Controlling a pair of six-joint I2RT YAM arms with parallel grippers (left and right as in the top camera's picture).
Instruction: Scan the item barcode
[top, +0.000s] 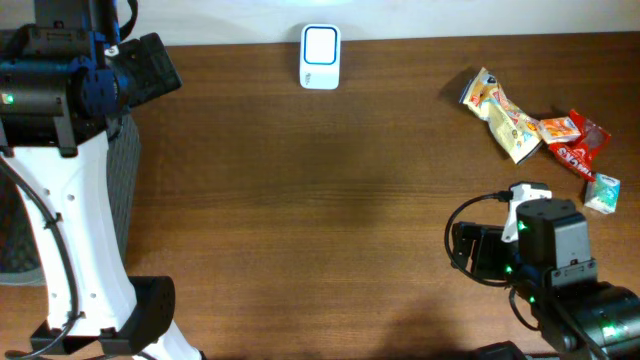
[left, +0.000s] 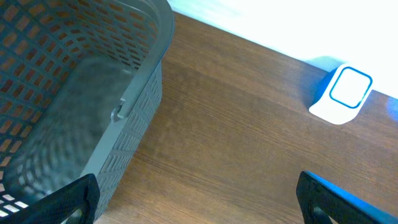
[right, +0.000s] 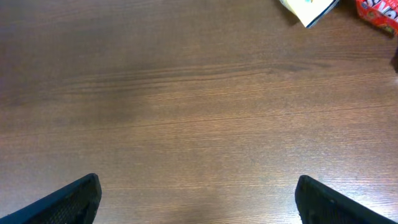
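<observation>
Four items lie at the table's right end: a yellow snack packet (top: 500, 115), a small orange and white packet, a red packet (top: 575, 140) and a small green and white carton (top: 602, 193). The white scanner (top: 320, 57) with a blue-rimmed window stands at the far edge. My left gripper (top: 160, 68) hovers at the far left, open and empty, with the scanner (left: 345, 93) ahead to its right. My right gripper (top: 465, 250) is open over bare wood near the front right, with nothing between its fingers. The yellow packet's corner (right: 308, 9) and the red packet (right: 379, 12) show at the top of its view.
A grey mesh basket (left: 74, 81) stands at the table's left end, just left of my left gripper (left: 199, 208), and is mostly hidden under the left arm in the overhead view (top: 125, 170). Brown wood stretches between the two arms.
</observation>
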